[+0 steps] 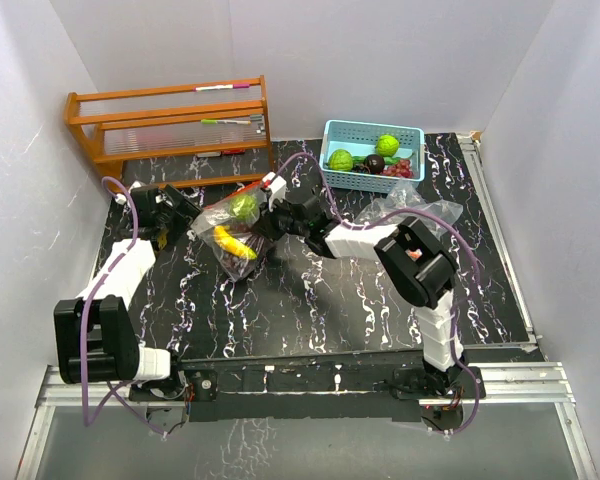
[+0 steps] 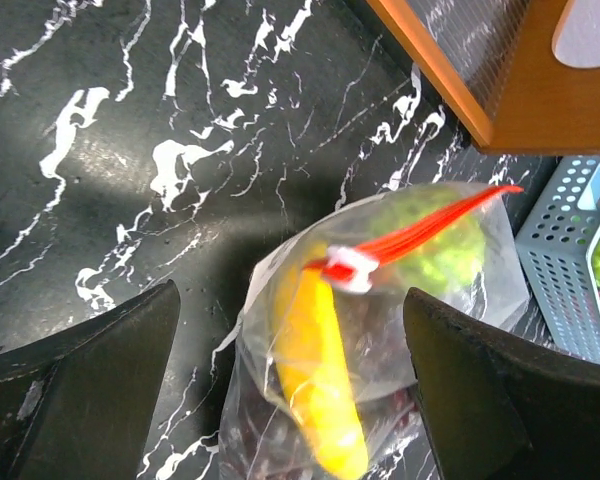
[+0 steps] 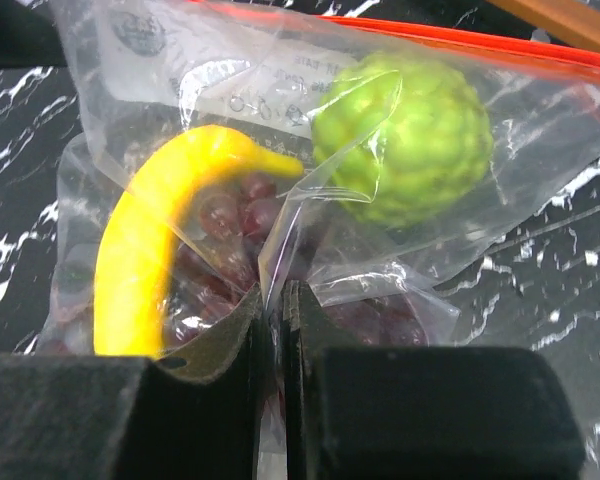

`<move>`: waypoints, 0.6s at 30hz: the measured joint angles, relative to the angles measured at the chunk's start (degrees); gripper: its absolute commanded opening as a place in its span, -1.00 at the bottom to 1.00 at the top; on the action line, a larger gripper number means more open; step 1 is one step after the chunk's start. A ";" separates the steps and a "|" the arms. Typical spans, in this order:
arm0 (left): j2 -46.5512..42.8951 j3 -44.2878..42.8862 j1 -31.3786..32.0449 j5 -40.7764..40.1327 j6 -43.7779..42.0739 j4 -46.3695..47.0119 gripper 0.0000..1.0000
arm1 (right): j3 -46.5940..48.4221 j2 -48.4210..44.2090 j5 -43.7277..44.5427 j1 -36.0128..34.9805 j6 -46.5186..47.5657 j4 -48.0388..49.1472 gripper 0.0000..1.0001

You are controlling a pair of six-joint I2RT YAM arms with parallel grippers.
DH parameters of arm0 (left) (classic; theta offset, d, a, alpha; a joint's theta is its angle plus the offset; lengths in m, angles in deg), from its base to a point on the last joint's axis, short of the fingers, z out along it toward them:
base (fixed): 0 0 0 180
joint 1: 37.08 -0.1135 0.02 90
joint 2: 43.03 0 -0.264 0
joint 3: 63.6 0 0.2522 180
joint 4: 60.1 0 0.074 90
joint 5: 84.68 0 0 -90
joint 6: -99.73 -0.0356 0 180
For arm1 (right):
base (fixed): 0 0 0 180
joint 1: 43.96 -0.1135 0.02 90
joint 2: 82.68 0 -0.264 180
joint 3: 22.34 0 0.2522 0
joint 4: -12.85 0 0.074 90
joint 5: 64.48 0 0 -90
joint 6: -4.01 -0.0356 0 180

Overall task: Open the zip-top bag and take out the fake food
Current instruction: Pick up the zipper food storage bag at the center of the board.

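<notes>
The clear zip-top bag (image 1: 230,235) is at centre left of the table, its red zip strip (image 2: 420,230) and white slider (image 2: 352,268) shut. Inside it is fake food: a yellow banana (image 3: 130,260), a bumpy lime-green ball (image 3: 405,140) and dark purple grapes (image 3: 225,225). My right gripper (image 3: 277,295) is shut on a fold of the bag's plastic just below the fruit. From the bag's left side, my left gripper (image 2: 290,300) stands open, a finger on each side of the bag without touching it.
A light-blue basket (image 1: 372,125) with more fake fruit sits at the back right. An orange wooden rack (image 1: 170,125) stands at the back left, close to the left gripper. Crumpled clear plastic (image 1: 410,212) lies by the right arm.
</notes>
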 measured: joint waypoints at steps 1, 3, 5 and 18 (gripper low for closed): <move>0.28 0.28 0.00 0.79 0.02 0.74 0.87 | -1.16 -1.11 0.09 -0.02 0.24 -0.17 -0.84; 0.81 0.63 0.00 2.34 0.00 2.25 0.88 | -4.87 -4.24 0.31 -0.07 0.39 -0.31 -0.84; 1.11 0.85 0.00 3.78 0.02 3.85 0.87 | -9.40 -7.72 0.48 -0.17 0.33 -0.15 -0.83; 3.17 8.70 0.39 16.04 3.98 19.19 0.42 | -18.95 -13.60 3.10 -0.44 -2.62 2.34 -0.77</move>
